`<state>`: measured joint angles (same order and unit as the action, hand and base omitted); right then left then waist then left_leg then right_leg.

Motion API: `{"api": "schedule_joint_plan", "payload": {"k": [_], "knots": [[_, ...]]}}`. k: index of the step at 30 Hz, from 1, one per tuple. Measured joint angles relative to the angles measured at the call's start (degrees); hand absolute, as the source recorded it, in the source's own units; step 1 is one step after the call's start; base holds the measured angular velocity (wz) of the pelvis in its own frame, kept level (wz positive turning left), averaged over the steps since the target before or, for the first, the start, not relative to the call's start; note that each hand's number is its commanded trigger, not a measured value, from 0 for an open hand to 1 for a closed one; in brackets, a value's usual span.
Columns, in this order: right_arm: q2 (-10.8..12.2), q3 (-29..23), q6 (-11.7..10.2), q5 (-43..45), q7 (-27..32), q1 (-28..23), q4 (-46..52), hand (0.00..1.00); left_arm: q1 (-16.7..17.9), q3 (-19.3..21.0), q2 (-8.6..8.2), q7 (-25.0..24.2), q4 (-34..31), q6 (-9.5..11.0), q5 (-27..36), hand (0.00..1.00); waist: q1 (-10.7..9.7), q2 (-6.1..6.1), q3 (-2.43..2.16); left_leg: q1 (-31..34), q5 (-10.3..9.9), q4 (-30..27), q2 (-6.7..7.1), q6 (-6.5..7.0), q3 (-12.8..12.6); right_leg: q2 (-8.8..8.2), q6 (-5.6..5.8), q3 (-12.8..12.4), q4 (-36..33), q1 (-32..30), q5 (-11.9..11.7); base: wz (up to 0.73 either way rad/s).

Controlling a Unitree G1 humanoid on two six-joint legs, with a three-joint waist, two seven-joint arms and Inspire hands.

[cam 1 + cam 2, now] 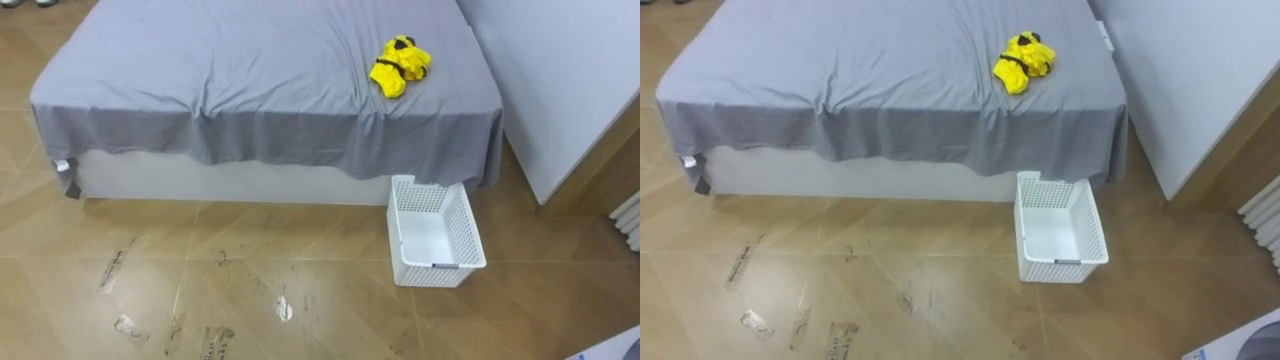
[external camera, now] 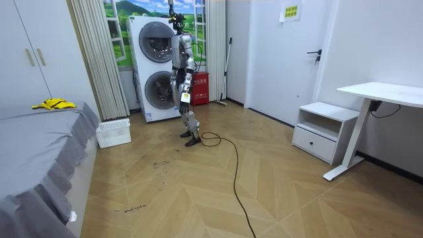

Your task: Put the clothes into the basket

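1. Wooden floor [image 1: 300,310], scuffed with dark marks, lies nearest in the eye views and is spread between the robot and the bed.
2. Across that floor the bed [image 1: 250,80] is seen side-on, covered by a grey sheet that hangs over its edge.
3. Stacked washing machines [image 2: 155,73] are seen in the room view directly behind the robot, which stands upright, well apart from the bed.
4. On the floor the white basket [image 1: 468,235] is set with one short end touching the hanging sheet, near the bed's right end. Its long axis runs from the bed out towards the robot, and nothing is seen inside it.
5. On the sheet the yellow clothes [image 1: 400,66] are crumpled into one bundle, beyond the basket and slightly to its left.
6. At the robot's sides the left hand [image 2: 185,99] and right hand [image 2: 176,88] are hung low; whether either is open or closed cannot be told.
7. Since the bundle lies ahead and right of centre, the right hand is judged the nearer one, once the gap has been walked.
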<state>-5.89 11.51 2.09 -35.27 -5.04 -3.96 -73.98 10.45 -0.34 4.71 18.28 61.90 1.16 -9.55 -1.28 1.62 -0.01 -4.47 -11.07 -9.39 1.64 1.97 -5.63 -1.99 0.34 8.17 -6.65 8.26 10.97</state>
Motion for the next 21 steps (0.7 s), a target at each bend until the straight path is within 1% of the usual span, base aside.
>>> {"api": "schedule_joint_plan", "payload": {"k": [3, 5, 6, 8, 9, 10, 11, 12, 13, 14, 15, 16, 17, 18, 19, 20, 21], "knots": [[-0.14, 0.0, 0.16, -0.09, -0.27, -0.14, 0.19, 0.0, 0.01, 0.0, 0.01, -0.23, -0.05, 0.0, 0.74, 0.0, 0.01, 0.01, 0.03, 0.01, -0.01, 0.07, -0.04, 0.01, -0.18, 0.01, 0.01, -0.13, -0.02, -0.08, 0.01, -0.01], [-0.22, -0.51, 0.4, 0.27, -0.86, -0.04, 0.2, 0.0, 0.08, 0.16, 0.02, -0.48, -0.05, -0.04, 1.04, 0.0, 0.04, 0.08, -0.04, -0.04, -0.04, 0.05, -0.13, 0.04, -0.32, 0.05, 0.01, -0.2, -0.1, -0.05, 0.01, -0.02], [-0.2, -0.39, 0.38, 0.72, -1.19, -0.04, 0.18, 0.0, 0.06, 0.11, 0.03, -0.66, -0.05, -0.04, 1.33, 0.0, 0.03, -0.02, 0.02, -0.04, -0.09, -0.08, -0.6, 0.03, -0.34, 0.08, -0.04, -0.05, -0.27, -0.06, 0.03, 0.0], [-0.21, -0.4, 0.39, 0.88, -1.47, -0.01, -0.09, 0.0, -0.06, 0.12, 0.24, -1.14, 0.06, -0.03, 3.16, 0.0, 0.04, 0.08, 0.1, 0.11, -0.51, -0.87, -0.95, -0.15, -0.36, 0.32, -0.29, 0.05, -0.85, -0.13, 0.2, 0.0], [-0.19, -0.4, 0.43, 0.72, -1.53, -0.06, -0.32, 0.0, 0.1, 0.11, 0.49, -1.23, 0.11, 0.0, 4.96, 0.0, 0.07, 0.45, 0.49, 0.68, -1.54, -2.77, -1.34, -0.35, -0.4, 0.57, -0.48, 0.06, -1.79, -0.32, 0.81, 0.0], [-0.16, -0.41, 0.4, 0.43, -1.61, -0.05, -0.25, 0.0, 0.02, 0.21, 0.54, -1.22, 0.08, 0.01, 6.15, 0.0, 0.07, 0.39, 0.51, 2.03, -3.29, -6.2, -2.11, -0.69, -0.4, 1.08, -0.83, 0.08, -2.97, -0.64, 1.64, -0.03], [-0.18, -0.43, 0.38, 0.2, -1.73, 0.02, -0.22, 0.0, 0.03, 0.3, 0.56, -1.21, 0.08, 0.01, 6.94, 0.0, 0.17, 0.32, 0.54, 2.77, -4.25, -8.16, -2.54, -0.85, -0.4, 1.4, -1.04, 0.15, -3.71, -0.92, 2.05, -0.04], [-0.19, -0.57, 0.34, -0.3, -1.9, -0.03, -0.22, 0.0, 0.11, 1.35, 0.56, -1.26, 0.0, 0.04, 8.22, 0.0, 0.41, 0.04, 0.57, 3.82, -5.79, -11.09, -3.23, -1.26, -0.77, 2.01, -1.52, 0.05, -4.95, -1.43, 3.01, -0.08], [-0.16, -0.52, 0.24, -0.3, -2.01, -0.02, -0.06, 0.0, 0.33, 2.02, 0.54, -1.25, -0.02, 0.09, 10.04, 0.0, 0.62, -0.07, 0.42, 4.25, -6.77, -12.95, -4.09, -1.7, -1.16, 2.46, -2.05, -0.11, -6.52, -1.89, 4.14, -0.09], [-0.15, -0.52, 0.17, -0.29, -2.03, 0.0, 0.05, 0.0, 0.36, 2.21, 0.54, -1.26, -0.03, 0.1, 10.95, 0.0, 0.65, -0.05, 0.38, 4.69, -7.05, -14.07, -4.38, -1.88, -1.13, 2.37, -2.27, -0.24, -7.11, -2.12, 4.59, 0.0], [-0.11, -0.52, -0.08, -0.51, -2.12, -0.07, 0.04, 0.0, 0.23, 2.58, 1.08, -1.26, -0.02, 0.11, 12.82, 0.0, 0.47, 0.14, 0.4, 6.89, -7.05, -18.09, -4.93, -2.03, -1.5, 2.51, -3.01, -0.32, -7.73, -2.35, 5.54, 0.19], [-0.12, -0.96, -0.22, -0.83, -2.21, -0.49, 0.37, 0.0, 0.43, 2.45, 1.77, -1.34, -0.01, 0.09, 13.75, 0.0, 0.13, 0.44, 0.54, 10.13, -6.27, -24.89, -5.75, -2.13, -2.67, 2.52, -3.32, -0.09, -8.04, -2.13, 5.94, 0.22], [-0.18, -1.06, -0.39, -0.87, -2.17, -0.56, 0.43, 0.0, 0.37, 2.44, 1.79, -1.35, 0.0, 0.09, 13.95, 0.0, 0.21, 0.67, 0.79, 12.56, -5.29, -29.18, -6.11, -1.72, -2.85, 2.37, -3.47, -0.27, -8.33, -1.56, 6.17, 0.1], [-0.35, -0.94, -0.84, -1.17, -1.96, -0.81, 0.33, 0.0, 1.43, 2.15, 1.43, -1.35, 0.0, 0.06, 15.06, 0.0, 0.23, 0.72, 0.71, 15.19, -5.24, -30.74, -5.36, -0.75, -2.83, 1.53, -3.45, -0.72, -8.36, -0.6, 6.62, -0.06], [-0.81, -1.03, -0.73, -1.83, -1.9, -0.92, 0.41, 0.0, 1.75, 1.17, 0.97, -1.43, 0.01, 0.06, 16.41, 0.0, 0.26, 0.7, 0.74, 18.01, -4.98, -25.98, -3.6, -0.79, -2.53, 0.48, -3.1, -0.75, -8.57, -0.46, 7.29, -0.08], [-0.99, -1.01, -0.66, -1.96, -1.88, -0.95, 0.41, 0.0, 1.77, 1.12, 0.77, -1.49, 0.01, 0.07, 16.94, 0.0, 0.42, 1.05, 0.56, 19.59, -4.34, -22.93, -2.71, -1.17, -2.2, -0.1, -2.85, -0.83, -8.88, -0.61, 7.77, -0.12], [-1.28, -1.02, -0.67, -1.93, -1.9, -1.17, 0.48, 0.0, 1.87, 1.11, 0.56, -1.49, 0.01, 0.15, 17.66, 0.0, 0.78, 0.85, 0.58, 22.35, -1.43, -15.29, -1.51, -2.73, -2.11, -0.56, -2.39, -1.26, -9.15, -0.71, 8.65, -0.36]]}}
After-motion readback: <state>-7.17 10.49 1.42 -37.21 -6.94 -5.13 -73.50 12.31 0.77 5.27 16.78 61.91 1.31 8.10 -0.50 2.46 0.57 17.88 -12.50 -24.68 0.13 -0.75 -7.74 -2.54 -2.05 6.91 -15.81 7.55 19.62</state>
